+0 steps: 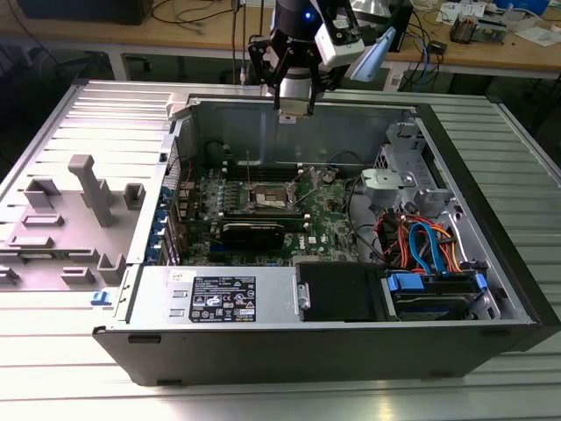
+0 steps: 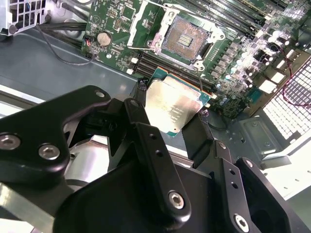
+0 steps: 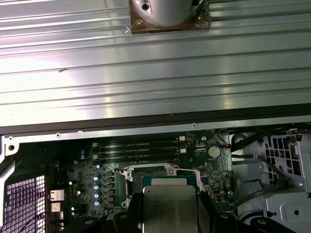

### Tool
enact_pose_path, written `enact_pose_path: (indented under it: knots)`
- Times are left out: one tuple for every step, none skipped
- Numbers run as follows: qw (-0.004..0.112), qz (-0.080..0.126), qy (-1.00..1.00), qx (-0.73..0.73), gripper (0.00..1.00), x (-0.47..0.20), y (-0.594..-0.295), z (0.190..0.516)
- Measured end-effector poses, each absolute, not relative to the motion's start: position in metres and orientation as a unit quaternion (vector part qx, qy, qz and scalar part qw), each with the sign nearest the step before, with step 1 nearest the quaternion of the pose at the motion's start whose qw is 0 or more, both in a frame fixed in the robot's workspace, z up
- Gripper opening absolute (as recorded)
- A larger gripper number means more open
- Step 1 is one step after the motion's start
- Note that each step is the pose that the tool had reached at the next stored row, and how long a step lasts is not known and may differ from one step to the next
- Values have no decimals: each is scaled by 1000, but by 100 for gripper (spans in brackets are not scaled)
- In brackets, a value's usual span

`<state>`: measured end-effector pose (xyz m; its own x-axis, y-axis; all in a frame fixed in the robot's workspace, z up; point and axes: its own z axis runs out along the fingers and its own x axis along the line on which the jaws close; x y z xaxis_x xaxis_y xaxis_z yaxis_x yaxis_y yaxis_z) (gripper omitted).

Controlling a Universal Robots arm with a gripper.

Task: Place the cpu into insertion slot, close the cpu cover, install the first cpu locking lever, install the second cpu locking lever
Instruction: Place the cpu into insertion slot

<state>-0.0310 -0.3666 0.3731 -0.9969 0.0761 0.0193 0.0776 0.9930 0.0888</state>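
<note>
Ribbed metal table (image 1: 53, 368) w/ an open computer case (image 1: 289, 351) lying on its side; wooden benches w/ cables & clutter run across the bg. Grey plastic fixtures (image 1: 88, 189) sit on the table at the exterior view's left, just beside the case.

Inside the case: green board (image 2: 233, 53), long black memory sticks (image 3: 136, 148), a coin battery (image 2: 103, 39) and a bundle of blue & orange cables (image 1: 425, 246) toward the exterior view's right.

Gripper (image 1: 294, 105) hangs over the case's far wall in the exterior view, well above the board. In both wrist views its black fingers (image 2: 141, 121) are closed down to chip width and pinch the cpu (image 2: 177, 99) by two opposite edges, one finger each side.

Cpu look: small, flat, square, plain silver-grey metal top w/ a dull sheen and faint scuffs; a thin green edge w/ a few tiny parts shows around the metal lid. It's tilted in the second wrist view, flat-side to the camera in the first wrist view (image 3: 170, 204).

Cpu pos.: held in the air, apart from the board, not seated. Insertion slot (image 2: 187, 41) is bare, dark centre w/ rows of fine contacts on show, silver rim around it. Cpu cover (image 2: 133, 19) is swung open, lying back just beside the slot, green board visible through its window. In the exterior view the slot (image 1: 272, 200) sits mid-board, well below the gripper.
</note>
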Motion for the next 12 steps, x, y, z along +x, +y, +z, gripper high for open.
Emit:
enact_pose_path:
  knots:
    - [8,-45,-998,-39,55,-31,-367,373]
    - [8,-45,-998,-40,55,-31,-367,373]
    - [8,-45,-998,-43,55,-31,-367,373]
    - [8,-45,-998,-46,55,-31,-367,373]
    - [7,-45,-998,-49,55,-31,-367,373]
    - [7,-45,-998,-53,55,-31,-367,373]
    - [7,-45,-997,-57,55,-31,-367,373]
    - [7,-45,-997,-60,55,-31,-367,373]
    - [7,-45,-997,-61,55,-31,-367,373]
    - [7,-45,-997,-61,55,-31,-367,373]
    - [7,-45,-997,-61,55,-31,-367,373]
    - [7,-45,-997,-61,55,-31,-367,372]
